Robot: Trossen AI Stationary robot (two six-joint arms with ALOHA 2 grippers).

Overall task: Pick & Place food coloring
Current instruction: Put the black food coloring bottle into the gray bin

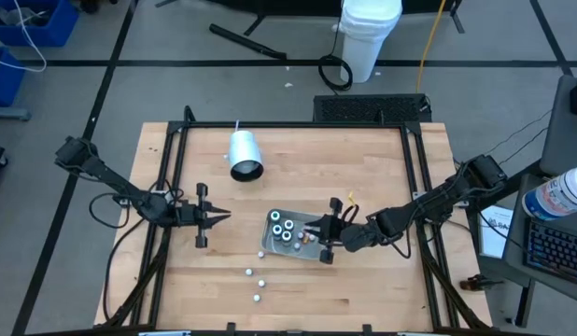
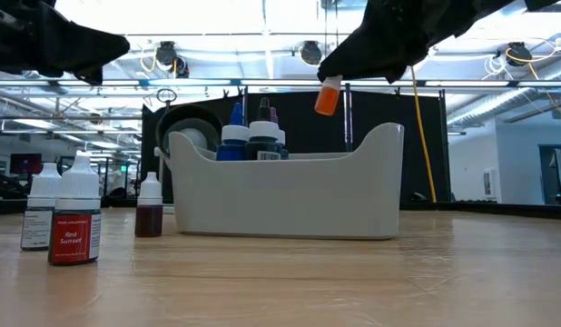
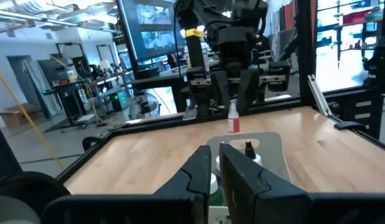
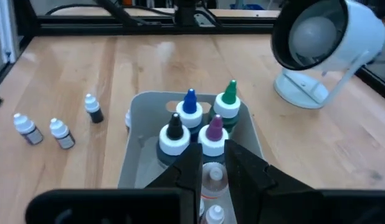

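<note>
Red-labelled dropper bottle point(image 2: 73, 218) aside, keep your right gripper point(image 1: 326, 231) jaws clamped on the orange-bodied bottle point(image 2: 328, 95); centre it above the grey plastic tray point(image 2: 290, 195) before lowering.

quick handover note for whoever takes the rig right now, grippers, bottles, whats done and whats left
Right gripper: shut on an orange-bodied bottle, held above the tray.
Left gripper: shut, empty, waiting left of the tray.
Done: four bottles stand upright in the tray: blue, green, black, purple.
Left: lower and release the held bottle; four small bottles are still on the table in front of the tray.
</note>
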